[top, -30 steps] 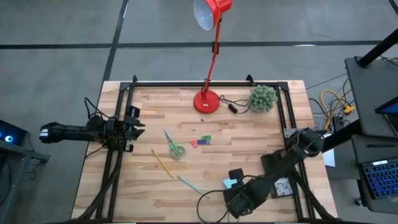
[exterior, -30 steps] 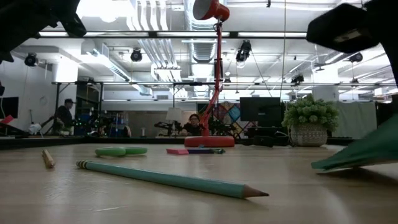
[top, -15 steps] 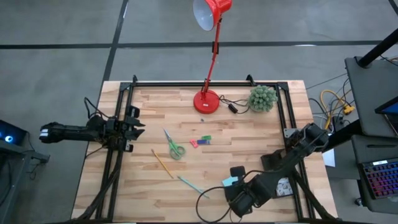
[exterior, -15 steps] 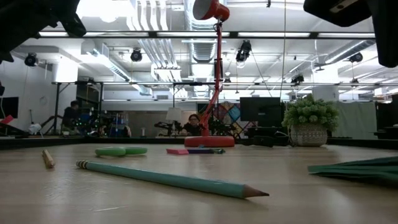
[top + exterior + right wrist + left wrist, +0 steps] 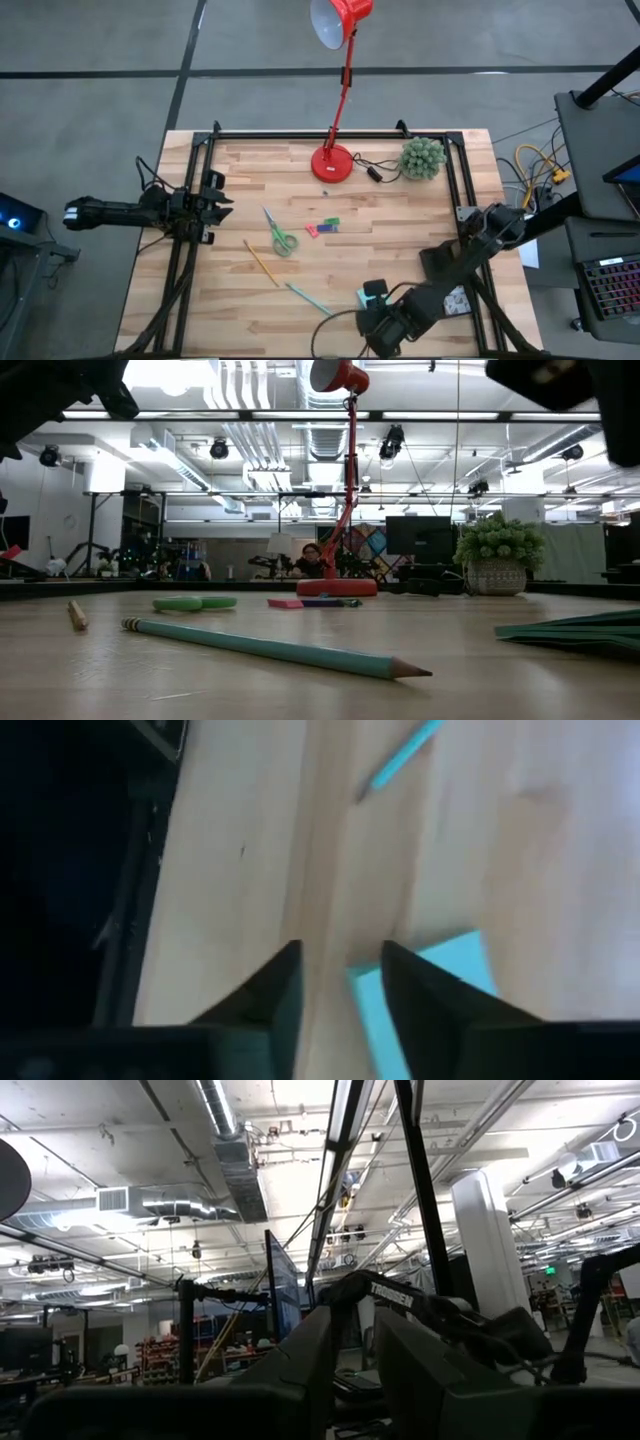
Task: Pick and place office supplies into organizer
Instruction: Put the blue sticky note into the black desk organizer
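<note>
The light-teal sticky-note pad (image 5: 371, 294) lies flat on the wood near the table's front right, also seen in the low view (image 5: 585, 630). My right gripper (image 5: 340, 960) hovers open just above it (image 5: 366, 308), one finger over the pad's edge (image 5: 430, 975), touching nothing. Green-handled scissors (image 5: 281, 236), the yellow pencil (image 5: 262, 262), the teal pen (image 5: 305, 297) and small red and green pieces (image 5: 322, 227) lie mid-table. My left gripper (image 5: 222, 195) waits at the left edge, fingers slightly apart (image 5: 352, 1370). The organizer is at the table's right side, partly under my right arm.
A red desk lamp stands with its base (image 5: 332, 163) at the far middle, its cable beside it. A green ball plant (image 5: 422, 158) sits at the far right. Black frame rails (image 5: 330, 132) run along the far, left and right sides.
The sticky-note pad, tilted with one edge raised a second ago, has come down and now lies flat on the table. My right gripper has risen in the low view and shifted a little toward the table's left and near edge.
</note>
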Robot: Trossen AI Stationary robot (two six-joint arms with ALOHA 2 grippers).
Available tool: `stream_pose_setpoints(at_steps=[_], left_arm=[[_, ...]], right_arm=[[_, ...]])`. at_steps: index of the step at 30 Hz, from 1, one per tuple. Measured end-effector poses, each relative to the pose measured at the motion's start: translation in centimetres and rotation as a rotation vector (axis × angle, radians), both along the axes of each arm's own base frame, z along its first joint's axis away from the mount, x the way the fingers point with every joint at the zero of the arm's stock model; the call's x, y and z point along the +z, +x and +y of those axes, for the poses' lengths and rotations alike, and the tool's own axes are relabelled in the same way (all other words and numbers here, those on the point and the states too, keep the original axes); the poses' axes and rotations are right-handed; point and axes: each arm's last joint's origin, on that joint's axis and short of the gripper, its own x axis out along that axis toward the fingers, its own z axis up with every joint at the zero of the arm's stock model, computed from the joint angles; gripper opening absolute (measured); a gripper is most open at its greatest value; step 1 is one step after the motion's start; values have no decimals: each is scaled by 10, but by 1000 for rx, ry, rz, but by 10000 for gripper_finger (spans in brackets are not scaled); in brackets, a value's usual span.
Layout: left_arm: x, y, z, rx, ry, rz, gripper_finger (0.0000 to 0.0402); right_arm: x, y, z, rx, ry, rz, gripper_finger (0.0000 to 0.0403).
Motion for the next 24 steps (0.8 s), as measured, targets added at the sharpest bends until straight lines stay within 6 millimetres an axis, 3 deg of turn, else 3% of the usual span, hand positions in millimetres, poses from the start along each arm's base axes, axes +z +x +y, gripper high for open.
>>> stream_pose_setpoints(at_steps=[5,10,18,24], left_arm=[[0,0,0,1,0,-1,66],[0,0,0,0,-1,-1,66],[0,0,0,0,0,-1,66],[0,0,0,0,0,0,66]], right_arm=[[-33,-1,3,7,-93,102,228],[-47,-1,0,-14,-199,109,276],[-62,-1,-1,-17,-221,133,285],[-71,7,-9,-30,-173,205,252]])
